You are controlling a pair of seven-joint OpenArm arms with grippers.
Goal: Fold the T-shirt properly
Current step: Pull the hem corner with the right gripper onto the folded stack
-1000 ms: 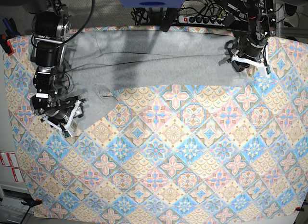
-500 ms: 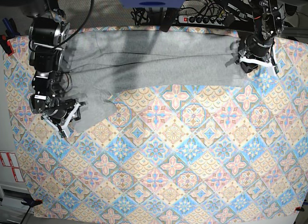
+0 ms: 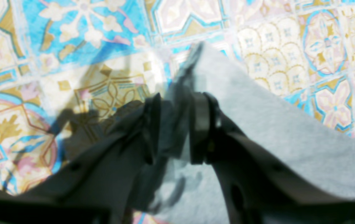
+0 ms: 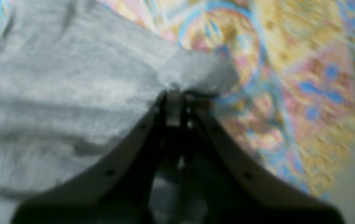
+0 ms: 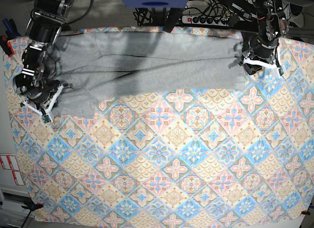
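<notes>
Tablecloth (image 5: 162,154): flat tile-print cloth in blue, pink and cream.
T-shirt (image 5: 147,61): soft heather-grey knit, a long wrinkled band toward 12 o'clock.
Right gripper (image 4: 177,96): at 9 o'clock, jaws pinched tight on a grey fold.
Left gripper (image 3: 174,124): at 2 o'clock, dark jaws part open above the fabric.

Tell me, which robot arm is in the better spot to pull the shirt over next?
The right one, probably. The right pincer is shut on a corner of the T-shirt, and the left pincer is part open and empty over the other end. With only that corner gripped, only the right looks ready to pull.
</notes>
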